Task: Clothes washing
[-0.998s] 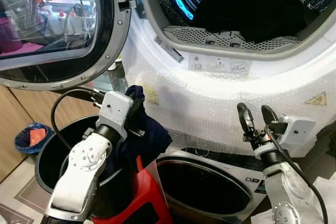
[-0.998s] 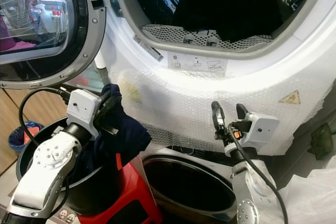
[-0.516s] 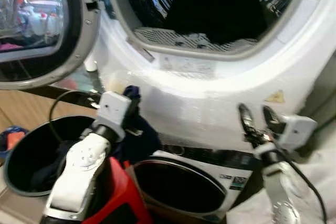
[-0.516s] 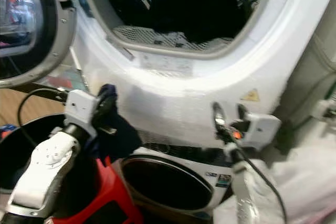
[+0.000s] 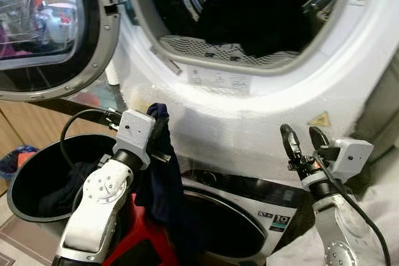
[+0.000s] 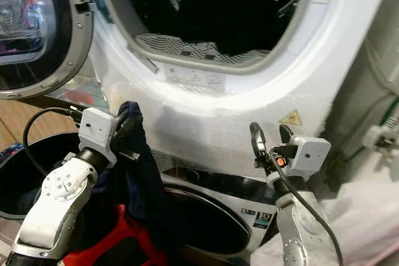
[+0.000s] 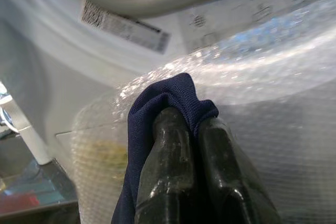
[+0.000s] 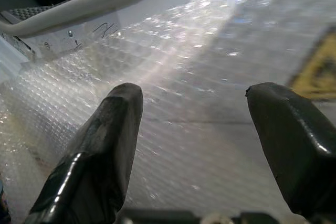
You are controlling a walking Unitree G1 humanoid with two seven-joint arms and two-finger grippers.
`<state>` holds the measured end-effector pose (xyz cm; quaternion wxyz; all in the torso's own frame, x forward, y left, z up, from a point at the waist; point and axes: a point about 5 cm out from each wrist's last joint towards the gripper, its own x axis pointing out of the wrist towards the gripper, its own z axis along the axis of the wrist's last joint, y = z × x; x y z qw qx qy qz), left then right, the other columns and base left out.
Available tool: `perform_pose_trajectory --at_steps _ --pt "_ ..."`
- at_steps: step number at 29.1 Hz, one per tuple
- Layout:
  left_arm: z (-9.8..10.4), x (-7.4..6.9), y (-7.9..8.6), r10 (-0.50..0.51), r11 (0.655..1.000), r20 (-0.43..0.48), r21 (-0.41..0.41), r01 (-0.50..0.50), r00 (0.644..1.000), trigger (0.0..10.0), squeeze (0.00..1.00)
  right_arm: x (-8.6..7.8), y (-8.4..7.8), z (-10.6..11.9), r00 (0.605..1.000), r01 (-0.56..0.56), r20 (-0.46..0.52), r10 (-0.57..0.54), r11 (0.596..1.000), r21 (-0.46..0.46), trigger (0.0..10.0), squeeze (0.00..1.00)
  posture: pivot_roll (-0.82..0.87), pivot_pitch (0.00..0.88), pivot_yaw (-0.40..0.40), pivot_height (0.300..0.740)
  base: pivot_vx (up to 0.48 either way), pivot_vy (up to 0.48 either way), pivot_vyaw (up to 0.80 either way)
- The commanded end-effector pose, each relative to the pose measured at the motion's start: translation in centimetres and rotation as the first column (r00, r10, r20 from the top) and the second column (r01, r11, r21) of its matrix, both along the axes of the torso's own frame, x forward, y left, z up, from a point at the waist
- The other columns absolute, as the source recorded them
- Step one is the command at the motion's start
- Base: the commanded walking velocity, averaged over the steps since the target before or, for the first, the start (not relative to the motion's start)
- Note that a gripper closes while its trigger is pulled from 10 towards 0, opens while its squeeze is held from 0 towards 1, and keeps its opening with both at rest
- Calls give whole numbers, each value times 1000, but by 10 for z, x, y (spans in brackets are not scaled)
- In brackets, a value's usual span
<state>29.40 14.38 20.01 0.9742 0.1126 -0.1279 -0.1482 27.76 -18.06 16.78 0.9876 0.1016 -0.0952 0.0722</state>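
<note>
White bubble-wrapped dryer front (image 5: 262, 123) fills my view, its door (image 5: 56, 29) swung open to my left and a dark heap of clothes (image 5: 262, 20) lying inside the drum behind the perforated lip. Below it I see a second machine (image 5: 237, 216) with its own dark round window. Down at lower left sits a black bucket (image 5: 37, 166), some dark fabric inside, next to something red (image 5: 137, 244). My left gripper (image 7: 191, 129) is raised in front of the dryer's lower left rim, fingers pressed together on a navy garment (image 5: 163, 172), a fold poking above the tips and the rest hanging down past the bucket's edge. My right gripper (image 5: 302, 135) is held level before the dryer's lower right, beside the yellow warning sticker (image 5: 320, 119), fingers (image 8: 105, 150) spread apart, nothing between them.
</note>
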Motion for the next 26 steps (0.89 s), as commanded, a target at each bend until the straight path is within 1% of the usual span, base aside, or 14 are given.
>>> perform_pose_trajectory --at_steps 1,12,15,20,21,26 --pt "7 -1 0 2 1000 24 -12 -2 1000 10000 0 1 0 2 1000 -4 4 4 1000 -2 10000 0 -10 30 -2 740 0 0 0" --pt "-3 -1 -3 0 1000 10 3 0 1000 10000 0 1 -1 -1 1000 -22 -3 22 999 -26 10000 0 -10 14 -1 740 0 0 0" --pt "-13 -2 -4 -12 1000 -23 -8 12 1000 10000 0 0 -1 -5 1000 -24 -8 24 999 -36 10000 0 -10 12 1 740 0 0 0" --pt "-29 -3 -4 7 1000 -62 -16 -8 998 10000 0 -2 -2 -9 1000 -21 -18 21 999 -33 10000 0 -14 9 5 740 0 0 0" --pt "-31 -3 -4 7 1000 -72 -29 -9 997 10000 0 -2 -2 -10 1000 -18 -19 18 999 -32 10000 0 -14 9 5 740 0 0 0" --pt "-33 -3 -9 -7 999 -74 -32 5 997 10000 0 -1 -1 -10 1000 -14 -17 13 1000 -24 10000 0 -18 5 9 740 0 0 0"
